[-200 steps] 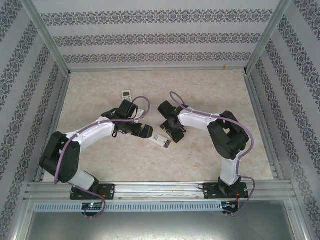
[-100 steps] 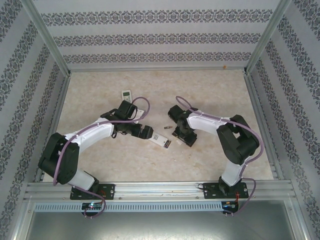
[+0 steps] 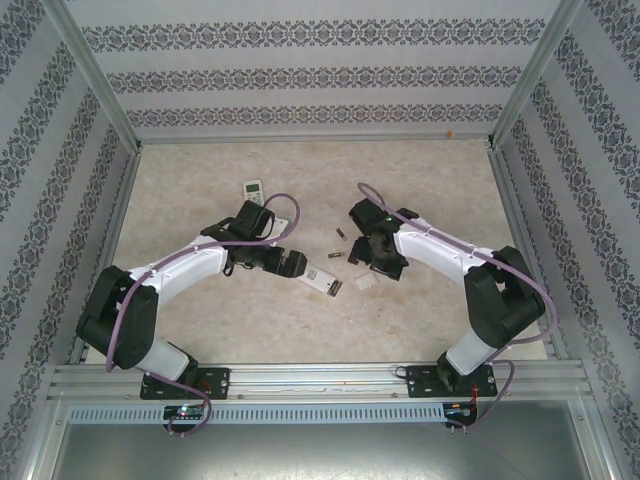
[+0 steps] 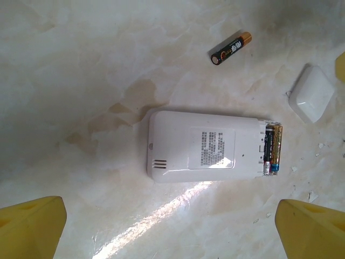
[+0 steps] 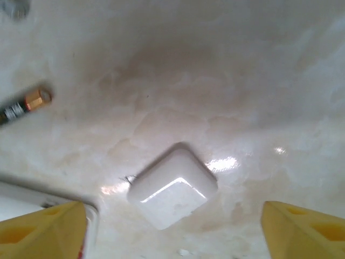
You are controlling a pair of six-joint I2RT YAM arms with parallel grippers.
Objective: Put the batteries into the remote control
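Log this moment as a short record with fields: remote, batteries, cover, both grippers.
remote: white, face down on the table, battery bay at one end uncovered
bay: two batteries seated in it
loose battery: lying on the table, apart from the remote
battery cover: small white piece, flat on the table off the remote's open end
left gripper: open, above the remote, holding nothing
right gripper: open, above the battery cover, holding nothing
second remote: beyond the left arm, untouched
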